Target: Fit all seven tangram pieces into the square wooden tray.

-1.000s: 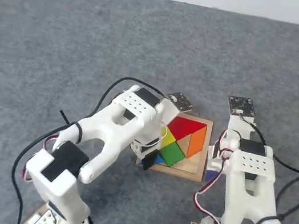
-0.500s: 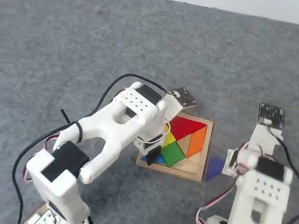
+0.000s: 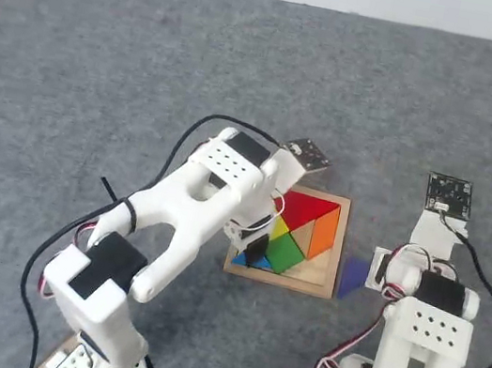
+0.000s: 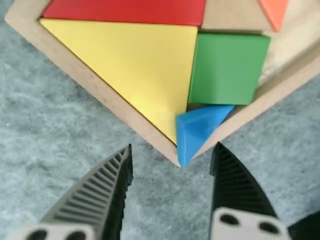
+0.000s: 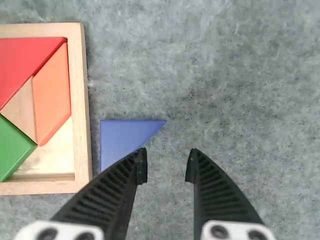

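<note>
**Two pieces left, both easy to fumble**

Start on the left. The left jaws hang half open and hold nothing, straddling the 7 o'clock corner of the wooden tray (image 3: 338, 248). The small blue triangle (image 4: 200, 127) sits in that corner. It looks tipped rather than seated, with its tip on the rim beside the yellow triangle (image 4: 135, 65) and the green square (image 4: 227, 67). If you close here, you may pinch the tray corner instead of the piece and drag the whole tray. If you press down hard, the blue triangle could wedge against the green square and lift its neighbours.

Over on the right, the violet triangle (image 5: 122, 140) lies flat on the grey surface (image 3: 103, 73), just beside the tray's rim at about 4 o'clock. The right jaws are also part open and empty. One jaw tip overlaps the triangle's edge, so a straight descent may land on it, or shove it against the rim.
</note>
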